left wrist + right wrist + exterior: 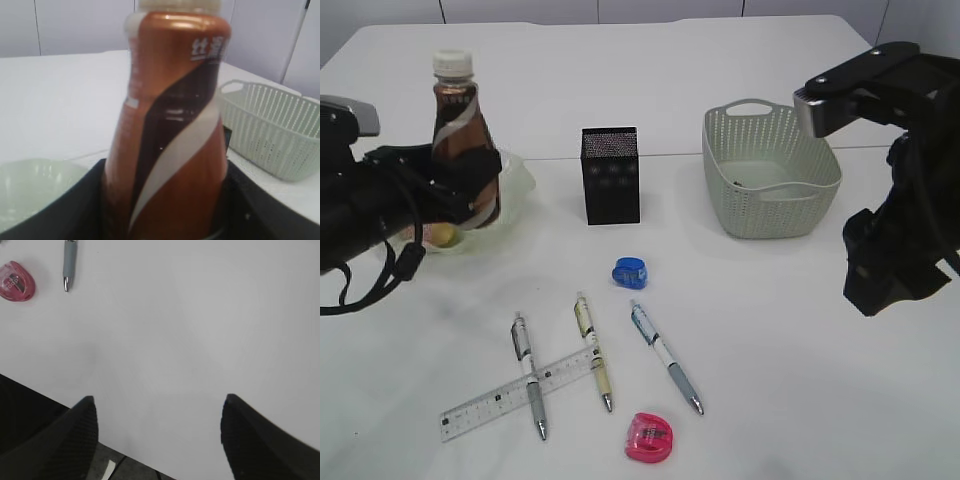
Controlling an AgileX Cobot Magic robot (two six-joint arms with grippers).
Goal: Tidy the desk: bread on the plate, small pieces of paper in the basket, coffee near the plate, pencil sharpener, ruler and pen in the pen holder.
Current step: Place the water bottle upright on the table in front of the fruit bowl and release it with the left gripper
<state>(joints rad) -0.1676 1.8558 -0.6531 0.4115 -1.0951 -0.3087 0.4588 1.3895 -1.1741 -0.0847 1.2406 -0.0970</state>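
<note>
Coffee stands upright in the left pincer, jaws pinching the bottle's lower body, beside the plate near the counter's left edge. A yellowish piece, apparently bread, lies on the plate behind the arm. From the left wrist, the bottle fills the view, with the plate's pale rim low to one side and the basket behind it.

The black pen holder sits mid-counter, the green basket to its right, something small and dark lying inside it. A blue sharpener rests just in front of the holder. Nearer the front edge lie three pens, the left two crossing a clear ruler, and a pink sharpener.

The right pincer hangs spread and empty above bare counter by the right edge, well apart from the pink sharpener and a pen tip.
</note>
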